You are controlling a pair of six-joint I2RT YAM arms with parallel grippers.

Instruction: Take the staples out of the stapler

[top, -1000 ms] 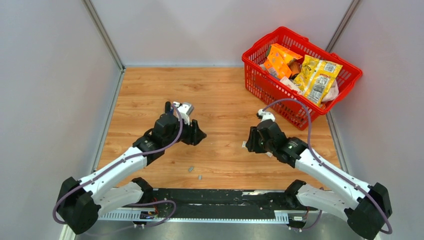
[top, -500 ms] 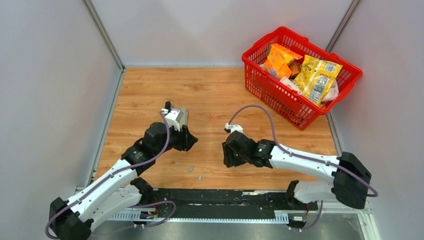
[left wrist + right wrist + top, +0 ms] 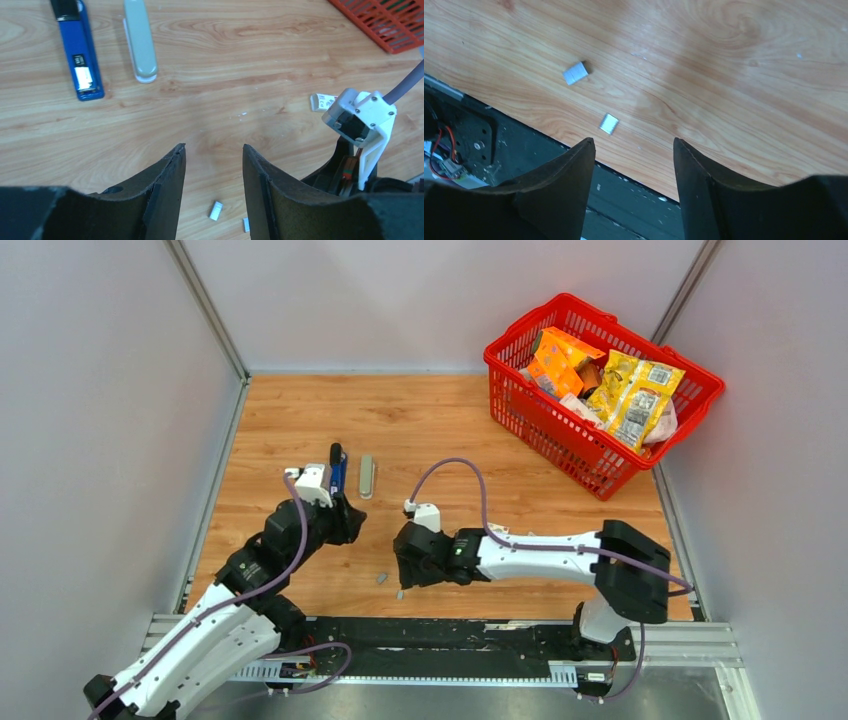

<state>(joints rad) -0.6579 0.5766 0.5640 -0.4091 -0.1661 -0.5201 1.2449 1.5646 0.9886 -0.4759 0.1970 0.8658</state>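
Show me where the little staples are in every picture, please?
Top external: staples low in the middle, near the table's front edge.
Left wrist: bottom middle, in the gap of the open left tool.
Right wrist: left of centre, above the open right tool.
Shared landmark: the wooden table under them.

A light wood-grain tabletop [image 3: 450, 430] forms the floor of a booth closed in by plain pale grey panels: a left wall [image 3: 100, 440], a back wall [image 3: 440, 300] and a right wall [image 3: 775, 500]. Slim metal posts [image 3: 206, 310] mark the far corners. A black mounting rail [image 3: 450, 632] runs along the near edge, above bare aluminium [image 3: 440, 700]. The light is even and soft, the shadows faint.
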